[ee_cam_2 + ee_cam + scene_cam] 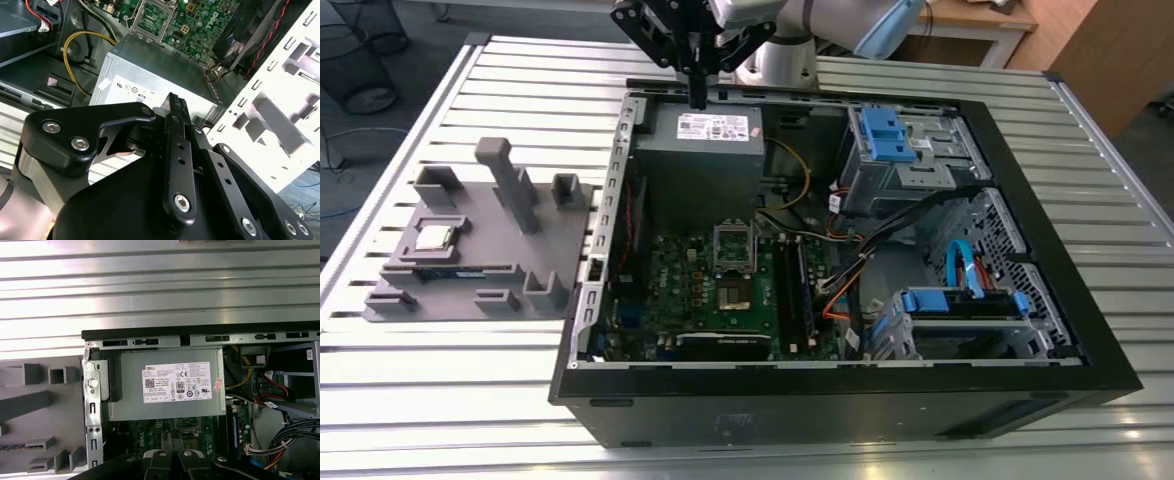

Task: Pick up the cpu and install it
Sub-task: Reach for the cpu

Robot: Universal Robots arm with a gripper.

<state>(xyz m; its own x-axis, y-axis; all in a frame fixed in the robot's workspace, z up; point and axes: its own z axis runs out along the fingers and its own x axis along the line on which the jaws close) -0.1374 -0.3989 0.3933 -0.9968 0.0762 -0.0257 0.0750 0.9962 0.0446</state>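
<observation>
Exterior view: gripper (698,103) is hanging at 11 o'clock of the open PC case (854,400), fingers pressed together and holding nothing, tips pointing down just above the power supply (707,140). The cpu (434,237) is sitting silver top up on the grey fixture block (494,240), out at 9 o'clock of the case on the slatted aluminium table (454,380), well apart from the gripper. The motherboard (720,300) is lying at 6 o'clock of the power supply, with the cpu socket (734,250) showing near its middle. Second wrist view: gripper (175,100) is reading as one dark bar with no gap between the fingers, standing over the labelled face of the power supply (165,65); the green motherboard (200,25) and a black fan (250,30) are lying beyond it. First wrist view: gripper (171,440) is showing its tips close together over the motherboard (145,432) edge, next to the power supply (165,385). Part of the fixture block (40,405) is sitting beside the case wall; the cpu can't be made out here.
</observation>
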